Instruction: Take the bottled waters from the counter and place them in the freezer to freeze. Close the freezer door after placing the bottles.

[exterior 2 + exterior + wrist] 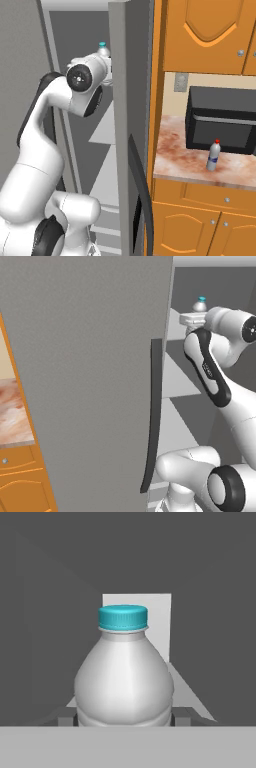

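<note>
Inside the open freezer (220, 296), grey walls enclose white shelves stepped one above another. The freezer door (95, 381) stands swung outward, its long dark bar handle (154, 416) running down the panel's edge. To the right of the refrigerator, the counter (185, 162) tops orange cabinets and carries a black microwave (222, 122). The arm reaches up into the compartment at upper-shelf level. The gripper (124, 717) is clamped on the light-blue-capped bottle (124, 672), one dark fingertip at each side of the bottle's body; the bottle is upright, cap uppermost, and its cap (201, 300) shows above the hand. The red-capped bottle (213, 155) stands upright on the counter just before the microwave.
</note>
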Tool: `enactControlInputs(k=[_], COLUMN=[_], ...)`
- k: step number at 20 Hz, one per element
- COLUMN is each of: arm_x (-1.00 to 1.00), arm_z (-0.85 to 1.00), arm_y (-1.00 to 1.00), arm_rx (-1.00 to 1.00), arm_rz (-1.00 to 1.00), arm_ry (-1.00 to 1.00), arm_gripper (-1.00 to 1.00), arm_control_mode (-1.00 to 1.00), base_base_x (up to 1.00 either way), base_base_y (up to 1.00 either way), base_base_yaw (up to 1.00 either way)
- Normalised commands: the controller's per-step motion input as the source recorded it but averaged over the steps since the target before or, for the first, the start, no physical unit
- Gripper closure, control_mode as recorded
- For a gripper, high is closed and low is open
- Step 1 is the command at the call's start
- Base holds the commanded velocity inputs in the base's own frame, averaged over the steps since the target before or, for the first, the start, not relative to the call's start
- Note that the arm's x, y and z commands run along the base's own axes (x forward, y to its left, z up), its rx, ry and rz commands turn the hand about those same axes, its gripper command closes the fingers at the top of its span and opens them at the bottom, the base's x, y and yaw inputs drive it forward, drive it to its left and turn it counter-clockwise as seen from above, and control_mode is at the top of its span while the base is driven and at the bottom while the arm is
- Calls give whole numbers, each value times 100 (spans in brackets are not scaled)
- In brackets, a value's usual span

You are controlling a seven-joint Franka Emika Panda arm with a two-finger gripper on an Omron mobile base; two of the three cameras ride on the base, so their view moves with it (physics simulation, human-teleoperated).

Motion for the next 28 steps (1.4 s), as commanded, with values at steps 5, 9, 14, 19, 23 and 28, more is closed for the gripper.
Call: enactControlInputs(k=[5,9,14,19,23,28], arm_x=[26,35,10,0,1,20], arm_z=[0,0,0,0,0,-2], arm_y=[-8,-6,-1,0,0,0], arm_rx=[0,0,0,0,0,0], arm_rz=[12,13,3,0,0,0], arm_ry=[0,0,0,0,0,0], arm_gripper=[100,100,100,100,100,100], arm_control_mode=[-100,-100,-100,-100,-100,-100], base_base_x=[0,0,0,0,0,0], base_base_y=[0,0,0,0,0,0], base_base_yaw=[0,0,0,0,0,0])
